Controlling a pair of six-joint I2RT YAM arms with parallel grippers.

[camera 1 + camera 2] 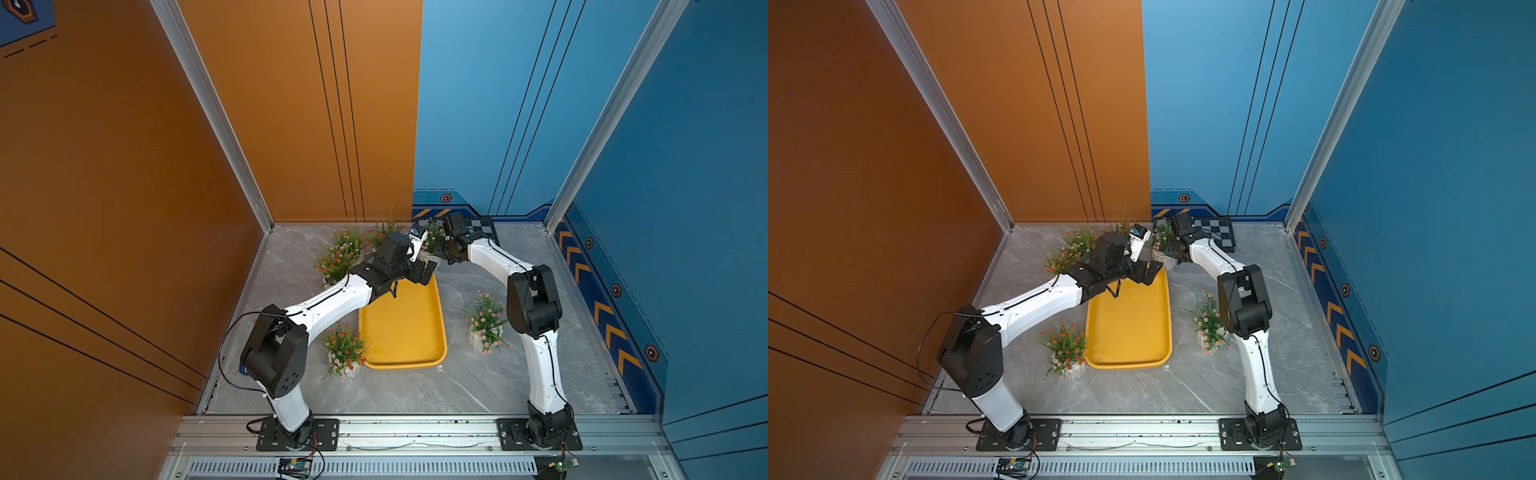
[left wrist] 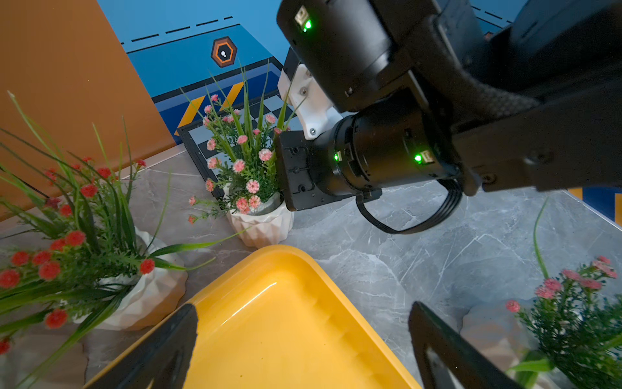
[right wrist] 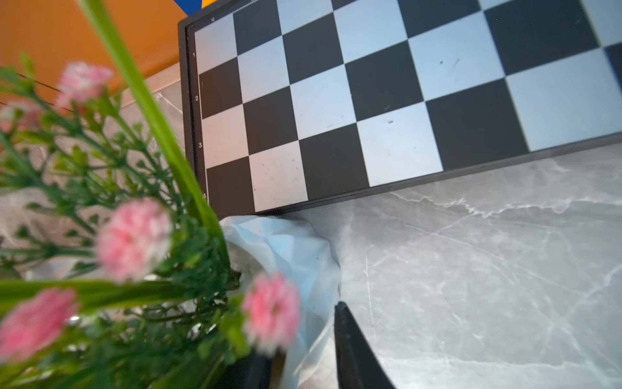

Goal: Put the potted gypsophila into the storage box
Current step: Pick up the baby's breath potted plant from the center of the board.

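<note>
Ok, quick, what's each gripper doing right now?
Left gripper: jaws open, empty, above the shallow yellow plastic tray.
Right gripper: jaws straddle the rim of the white ribbed pot with pink flowers; a firm grip cannot be told.

A robot lab booth: orange wall (image 1: 104, 166), blue wall (image 1: 478, 104), aluminium rail (image 1: 415, 428) carrying the left arm (image 1: 332, 301) and right arm (image 1: 544, 374).

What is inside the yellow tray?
Nothing: the storage box shows bare yellow floor. The left gripper hides its far end in both top views; the left wrist view shows that end bare too.
</note>
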